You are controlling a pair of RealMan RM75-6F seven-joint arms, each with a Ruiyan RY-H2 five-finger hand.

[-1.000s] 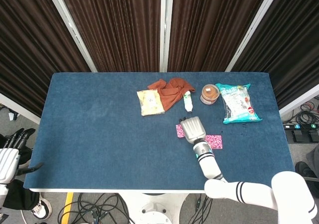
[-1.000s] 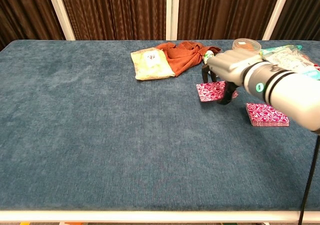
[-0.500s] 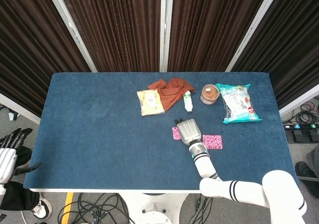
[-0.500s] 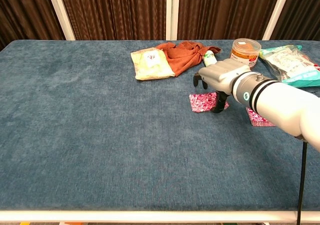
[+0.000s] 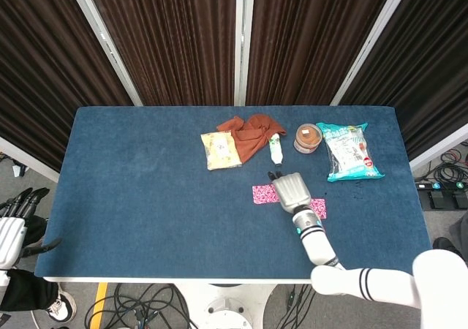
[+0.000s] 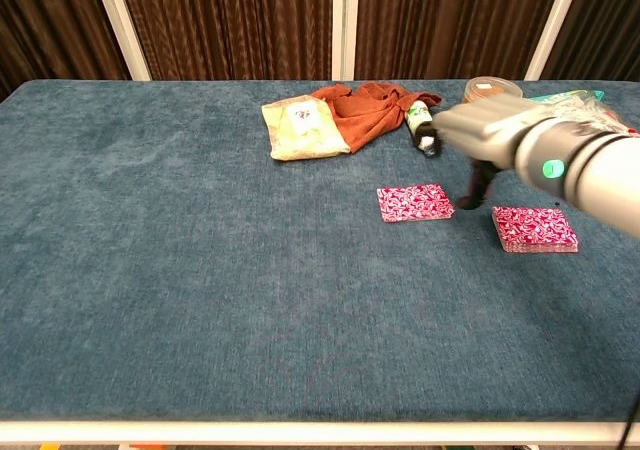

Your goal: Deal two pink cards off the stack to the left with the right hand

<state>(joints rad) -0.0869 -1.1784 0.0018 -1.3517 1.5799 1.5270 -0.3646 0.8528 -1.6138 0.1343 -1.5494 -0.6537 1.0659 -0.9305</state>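
Note:
A single pink patterned card [image 6: 414, 203] lies flat on the blue table [image 6: 200, 270], left of the pink card stack [image 6: 535, 229]. My right hand [image 6: 480, 140] hovers above the gap between them, motion-blurred, holding nothing. One dark fingertip [image 6: 468, 200] reaches down just beside the card's right edge. In the head view the right hand [image 5: 291, 191] covers the space between the card [image 5: 262, 194] and the stack [image 5: 319, 209], whose left part is hidden. My left hand [image 5: 14, 219] hangs off the table's left side, fingers apart and empty.
Behind the cards lie an orange cloth [image 6: 360, 105], a yellow packet [image 6: 303, 128], a small bottle [image 6: 420, 125], a brown-lidded round tub [image 5: 308, 137] and a teal snack bag [image 5: 349, 150]. The table's left half [image 5: 139, 183] is bare felt.
The right hand slid a card leftward, let go of it, and drew back to the right toward the stack. The card now lies alone on the table.

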